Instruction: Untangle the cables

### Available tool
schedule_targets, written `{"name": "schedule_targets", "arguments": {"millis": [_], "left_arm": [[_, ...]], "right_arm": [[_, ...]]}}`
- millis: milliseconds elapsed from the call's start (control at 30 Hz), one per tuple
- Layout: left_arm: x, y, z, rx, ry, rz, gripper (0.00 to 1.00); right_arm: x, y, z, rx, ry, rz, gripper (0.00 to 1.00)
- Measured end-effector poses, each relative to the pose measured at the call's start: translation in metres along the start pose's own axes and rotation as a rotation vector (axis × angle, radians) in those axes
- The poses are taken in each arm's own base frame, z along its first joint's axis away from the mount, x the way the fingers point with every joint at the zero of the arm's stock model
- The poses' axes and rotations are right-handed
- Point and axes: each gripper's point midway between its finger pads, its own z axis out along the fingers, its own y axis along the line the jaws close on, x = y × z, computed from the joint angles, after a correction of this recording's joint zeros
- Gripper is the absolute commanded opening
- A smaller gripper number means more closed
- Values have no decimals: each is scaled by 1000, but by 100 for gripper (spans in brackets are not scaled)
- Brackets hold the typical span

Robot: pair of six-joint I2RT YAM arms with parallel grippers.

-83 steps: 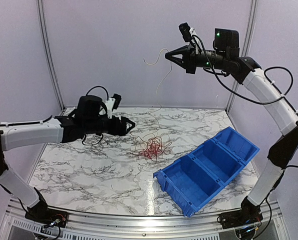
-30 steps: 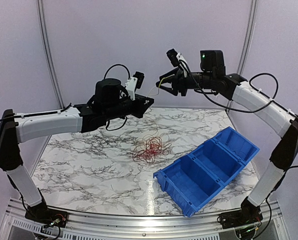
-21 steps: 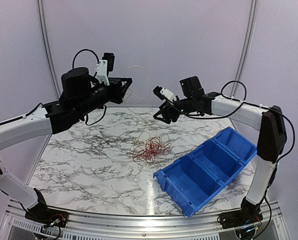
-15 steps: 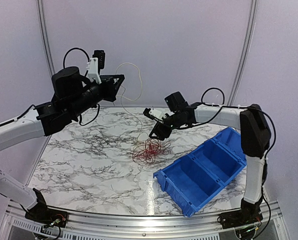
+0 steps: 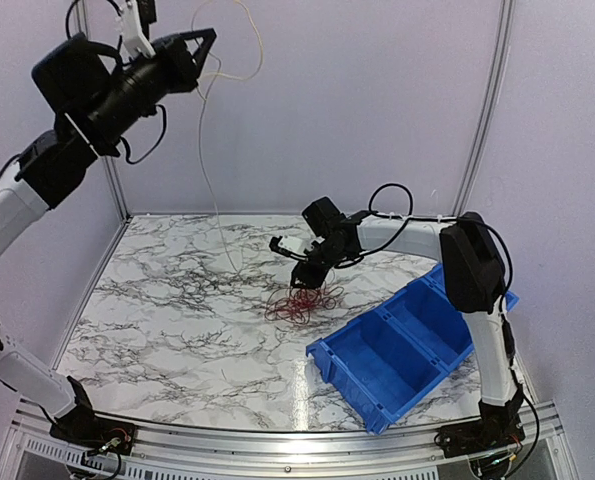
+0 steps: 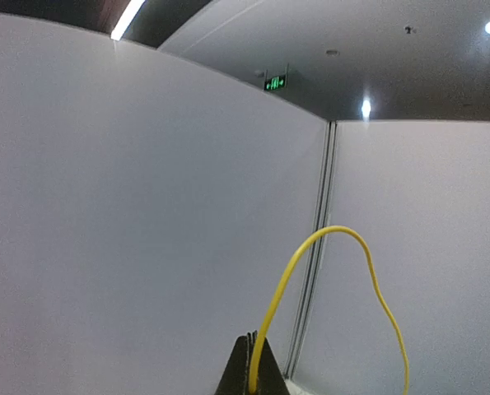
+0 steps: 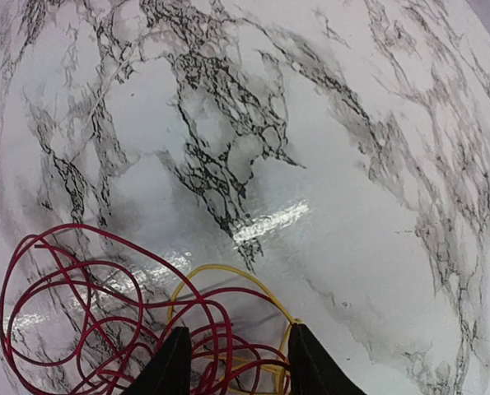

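My left gripper [image 6: 252, 362] is clamped on the yellow cable [image 6: 310, 243], held high so the length hangs down to the marble table [image 7: 352, 164]. My right gripper [image 7: 238, 352] hovers with jaws apart, gripping nothing, straddling the red cables [image 7: 80, 280] heaped mid-table. I judge this the pull-free step. Next I must pin the red loops, which look thin, springy and interlaced with yellow.

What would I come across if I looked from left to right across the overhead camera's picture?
left gripper, raised high and pinching a thin yellow wire → red tangle of cables on the marble table → blue bin
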Motion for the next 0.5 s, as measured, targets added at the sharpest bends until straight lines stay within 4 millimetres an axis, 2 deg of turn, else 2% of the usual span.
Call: {"name": "schedule_targets", "arguments": {"millis": [100,200,267,333,400,500], "left_arm": [[-61,-4,-7,10,-114,-4,0],[-109,-6,-20,15,-205,-9,0],[-130,-6,-29,17,-247,-12,0],[-137,-4,-37,13,-256,-10,0],[-130,0,-43,0,-239,-6,0],[-92,8,-47,-30,-158,1,0]], "right_arm": [[7,-1,8,-1,29,8,36],[11,-2,12,2,48,13,36],[11,-3,12,6,55,16,37],[9,-4,10,8,55,16,41],[5,-4,5,7,47,11,47],[-6,1,-15,-12,20,-8,52]]}}
